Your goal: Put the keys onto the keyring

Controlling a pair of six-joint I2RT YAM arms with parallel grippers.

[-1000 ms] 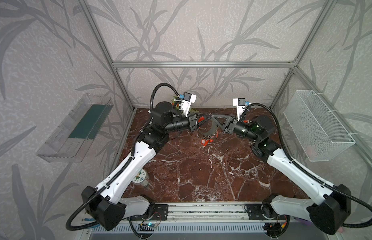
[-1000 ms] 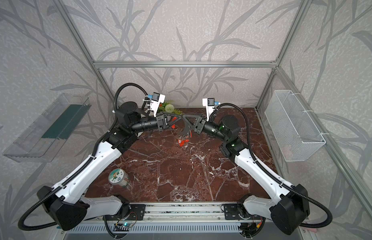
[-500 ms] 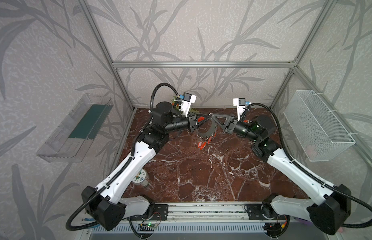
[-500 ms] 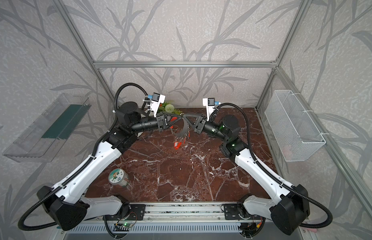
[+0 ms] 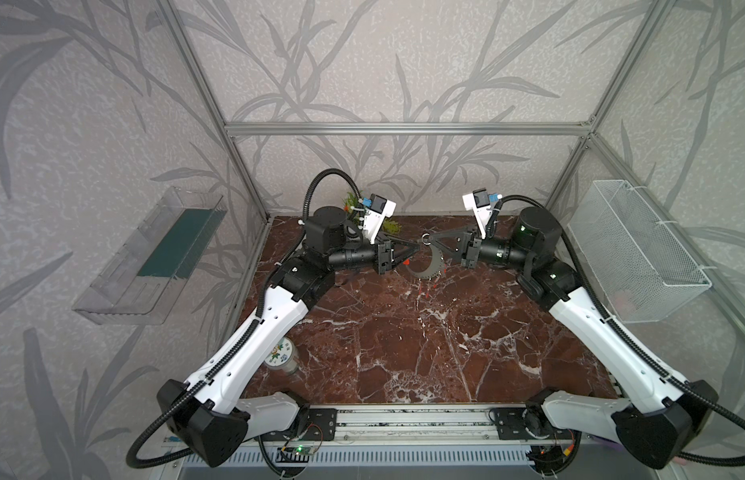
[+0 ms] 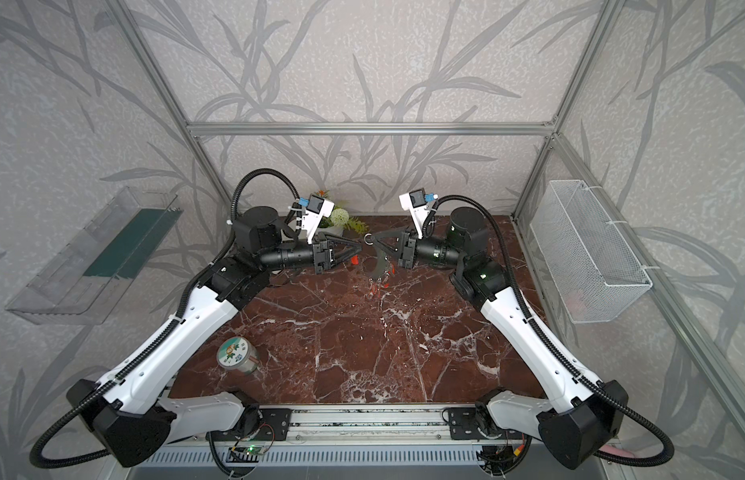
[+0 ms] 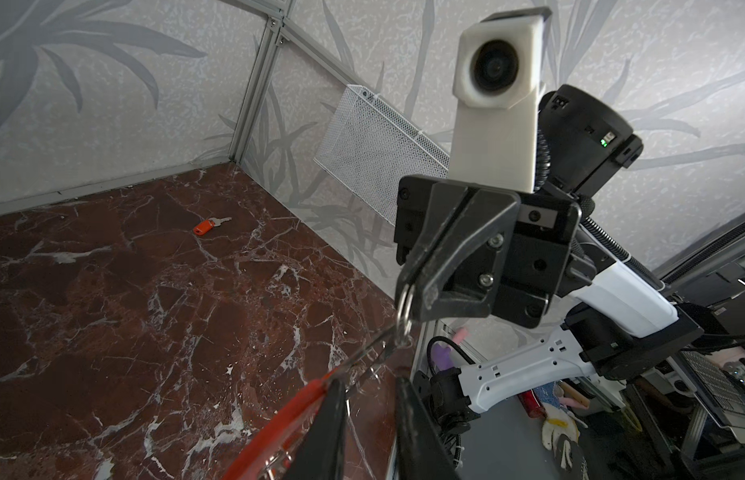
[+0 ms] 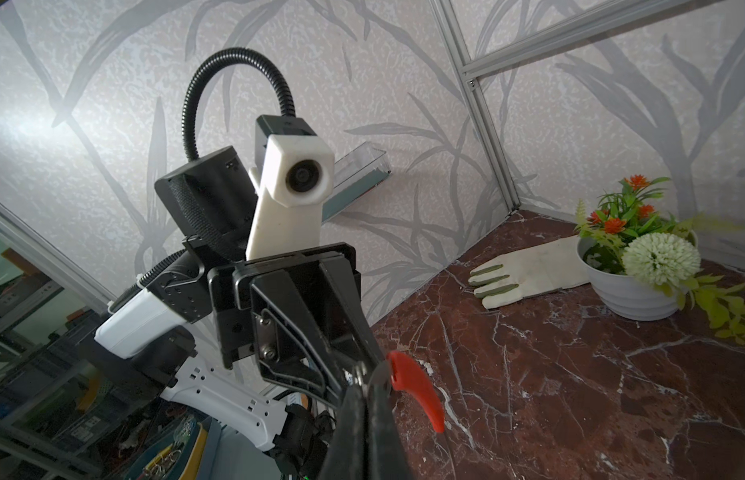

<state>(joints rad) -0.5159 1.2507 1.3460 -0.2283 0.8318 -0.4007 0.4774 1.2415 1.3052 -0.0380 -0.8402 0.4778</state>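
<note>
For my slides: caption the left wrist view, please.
Right hand pinches the keyring by its small loop; one orange-tagged key lies apart on the marble table.

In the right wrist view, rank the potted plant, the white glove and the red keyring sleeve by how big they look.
1. Potted plant
2. White glove
3. Red keyring sleeve, smallest even though it is nearest the camera and only partly in view.
</note>
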